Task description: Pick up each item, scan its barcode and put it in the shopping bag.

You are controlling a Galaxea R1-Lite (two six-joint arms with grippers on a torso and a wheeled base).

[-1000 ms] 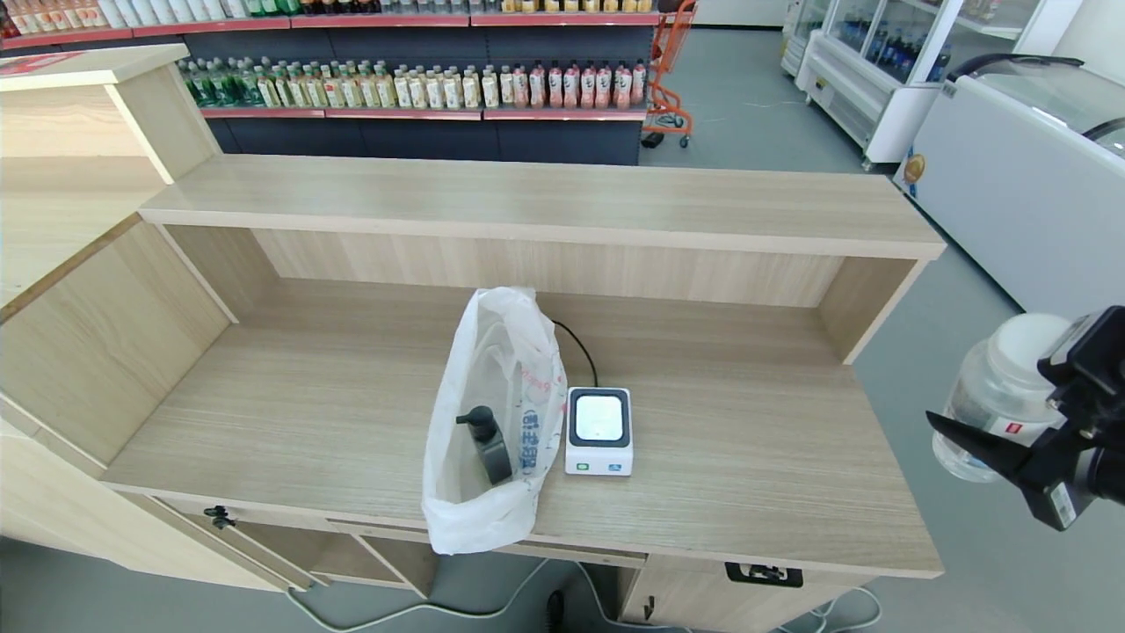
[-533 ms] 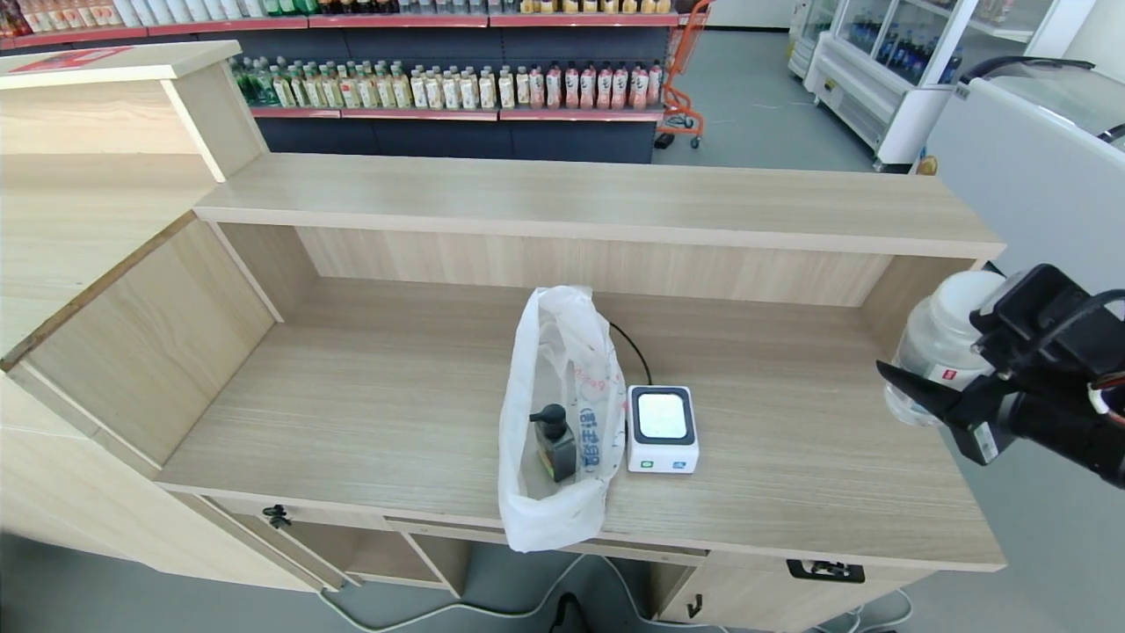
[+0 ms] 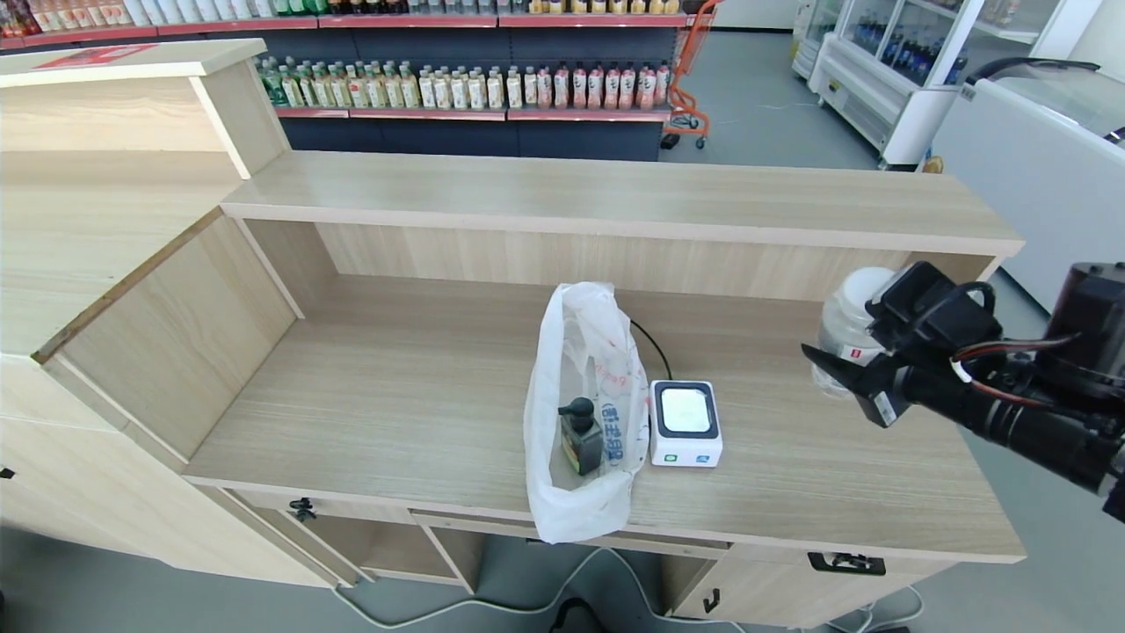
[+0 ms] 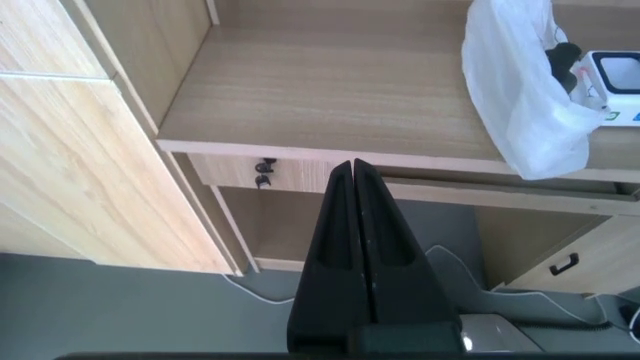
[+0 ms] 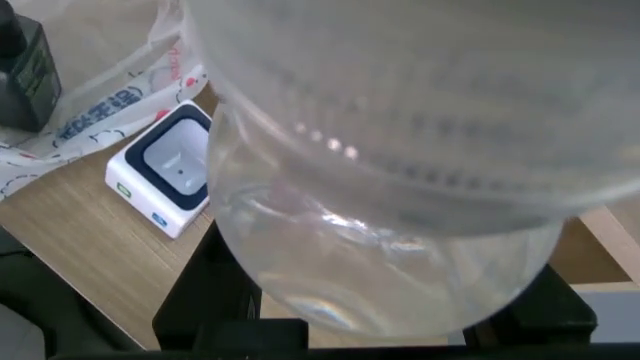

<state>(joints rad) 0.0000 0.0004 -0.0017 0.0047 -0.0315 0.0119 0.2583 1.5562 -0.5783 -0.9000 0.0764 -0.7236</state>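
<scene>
Since a second ago your right pincer (image 3: 835,356), clenched on the jar (image 3: 848,308), has carried it in over the right end of the bench (image 3: 835,457), near the scanner (image 3: 685,413), so roll the jar until its barcode squarely faces that window before going to the bag (image 3: 580,352).

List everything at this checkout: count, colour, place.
counter: one, pale wood, ahead.
bag: one, white, counter's front edge.
pump bottle: one, dark, inside bag.
scanner: one, white, right of bag.
jar: one, clear, white lid, held at counter's right end.
drinks: many, mixed, far shelves.
left claw: one, black, shut, raised, in front of counter.
right claw: one, black, shut on jar.
</scene>
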